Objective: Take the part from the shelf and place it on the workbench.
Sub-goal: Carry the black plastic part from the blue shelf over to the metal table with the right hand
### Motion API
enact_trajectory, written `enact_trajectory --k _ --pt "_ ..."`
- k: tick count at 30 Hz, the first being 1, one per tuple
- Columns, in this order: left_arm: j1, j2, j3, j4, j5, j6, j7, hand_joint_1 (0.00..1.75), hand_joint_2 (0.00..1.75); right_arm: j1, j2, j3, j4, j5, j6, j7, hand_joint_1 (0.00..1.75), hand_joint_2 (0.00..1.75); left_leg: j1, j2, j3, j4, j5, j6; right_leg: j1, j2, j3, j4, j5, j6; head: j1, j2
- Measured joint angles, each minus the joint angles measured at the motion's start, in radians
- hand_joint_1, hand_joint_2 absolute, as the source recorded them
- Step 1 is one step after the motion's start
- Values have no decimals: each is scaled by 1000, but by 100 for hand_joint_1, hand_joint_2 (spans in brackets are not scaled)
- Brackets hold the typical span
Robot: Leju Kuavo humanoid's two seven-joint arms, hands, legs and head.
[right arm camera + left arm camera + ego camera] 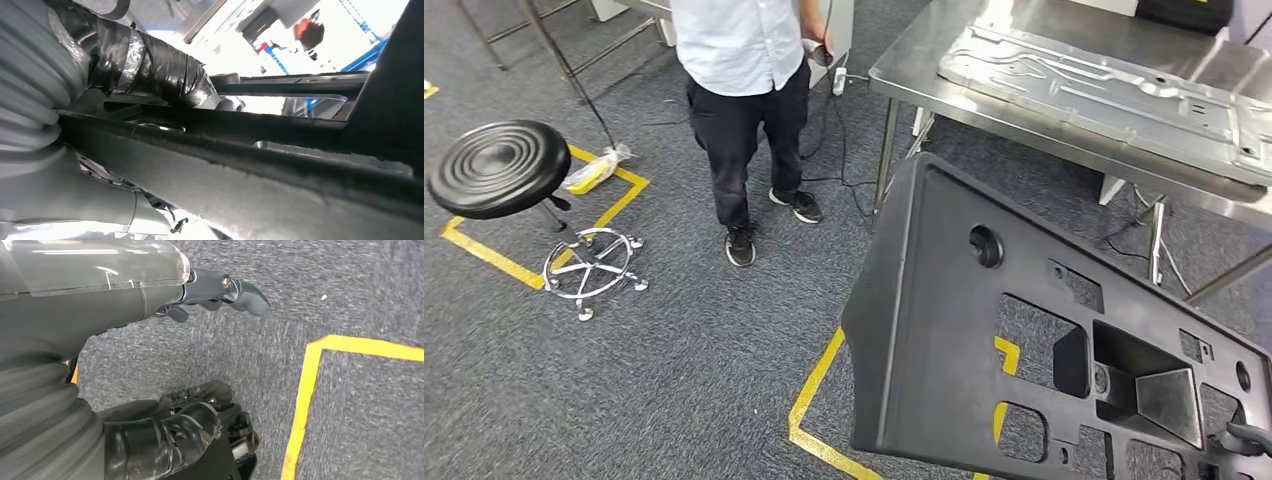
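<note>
The part (944,330) is a large flat panel of matte black plastic with many cut-out holes, held tilted above the grey carpet at 5 o'clock in the head view. The steel workbench (914,60) at 1 o'clock carries a pressed metal sheet (1104,85). The right hand (150,65) clamps the part's edge. The left hand (220,290) holds nothing, fingers apart.

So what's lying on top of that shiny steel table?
A long stamped metal panel lies flat on the steel table. The black part, held up in front, leaves the table's near corner in view.
</note>
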Motion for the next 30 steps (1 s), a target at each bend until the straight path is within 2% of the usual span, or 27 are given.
enact_trajectory --k 1,3,4,5,7,9,11,12,13,14,15,16,18,19,20,22,24,26,27,28,29,30 --pt "-1 0 0 0 0 0 0 0 175 0 0 0 0 1 0 0 175 175 0 9 4 0 -3 -2 0 -12 34 -67 39 -3 0 0" --pt "-2 0 0 0 0 0 0 0 175 -1 -1 0 0 2 0 0 175 175 -3 24 12 0 -8 -10 9 -53 99 -194 87 -15 0 0" --pt "-2 0 0 0 0 0 0 0 175 -1 -1 0 0 2 0 0 175 175 -5 31 14 0 -11 -15 14 -66 113 -226 94 -21 0 0" --pt "-3 0 0 0 0 0 0 0 175 -1 -1 0 0 2 0 1 175 175 -7 40 16 -1 -12 -19 19 -68 115 -236 91 -26 0 0" --pt "-4 0 0 0 1 0 -1 0 175 0 -1 0 0 2 0 4 175 175 -7 52 23 -3 -17 -30 17 -48 114 -243 96 -36 -1 0" --pt "-5 0 0 0 2 0 -3 0 175 -1 -1 0 -1 3 0 6 175 175 -5 25 13 31 -45 -40 11 -28 119 -255 103 -49 -1 0" --pt "-4 0 0 0 3 1 -5 0 175 -2 -1 0 -1 3 0 7 175 175 -3 -22 -37 139 -107 -44 8 -10 120 -259 106 -57 -2 0" --pt "-3 0 0 0 4 1 -5 0 175 -3 -1 0 0 3 0 7 175 175 -3 -33 -70 207 -135 -45 9 0 120 -258 106 -59 -2 0" --pt "-1 0 0 0 5 1 -5 0 175 -3 -1 0 0 4 0 8 175 175 -3 -39 -95 256 -147 -45 9 12 120 -256 105 -60 -2 0" --pt "1 0 0 0 6 1 -5 0 175 -3 -1 0 0 4 0 8 175 175 -3 -42 -107 272 -139 -45 9 24 120 -254 105 -60 -2 0" --pt "2 0 0 0 8 1 -5 0 175 -3 -1 0 0 4 0 8 175 175 -3 -44 -99 247 -110 -45 9 37 120 -251 103 -59 -2 0" --pt "2 0 0 0 8 1 -5 0 175 -3 -1 0 1 5 0 8 175 175 -2 -51 -75 187 -68 -43 8 50 120 -246 101 -57 -2 0" --pt "1 1 0 0 8 1 -5 0 175 -3 -2 0 1 5 0 9 175 175 0 -87 -26 66 -15 -38 9 71 115 -233 94 -50 -2 0" --pt "0 2 0 0 8 0 -6 0 175 -4 -3 0 1 5 0 9 175 175 0 -101 -12 32 -6 -35 9 79 110 -228 93 -44 -2 0" --pt "0 2 0 0 8 0 -6 0 175 -4 -3 0 2 6 0 10 175 175 -1 -108 -8 21 -9 -31 8 87 106 -225 93 -38 -2 0" --pt "-1 2 0 0 8 -2 -6 0 175 -3 -5 0 2 7 1 12 175 175 -3 -92 -6 15 -4 -21 5 101 100 -225 95 -26 -2 0" --pt "-3 1 0 0 8 -4 -7 0 175 -2 -8 0 2 8 2 15 175 175 1 -72 -2 4 3 -7 5 73 87 -198 77 -15 0 0" --pt "-3 2 0 0 8 -6 -7 0 175 -5 -13 0 3 8 3 17 175 175 2 -51 0 -2 6 2 5 25 39 -98 21 -4 1 0" --pt "-2 1 0 0 8 -7 -8 0 175 -7 -15 0 4 8 4 18 175 175 1 -40 0 -2 5 4 4 14 6 -33 -9 1 2 0" --pt "-1 1 0 0 8 -8 -8 0 175 -7 -16 0 5 8 5 18 175 175 1 -30 0 -2 4 4 1 9 -21 20 -26 4 1 0" --pt "0 1 0 0 8 -8 -8 0 175 -7 -17 0 7 8 6 20 175 175 1 -21 0 -2 3 3 0 6 -36 48 -28 6 1 0" --pt "0 1 0 0 9 -9 -8 0 175 -6 -19 0 8 8 11 24 175 175 1 -15 2 -1 1 2 -2 5 -30 35 -9 8 1 0"
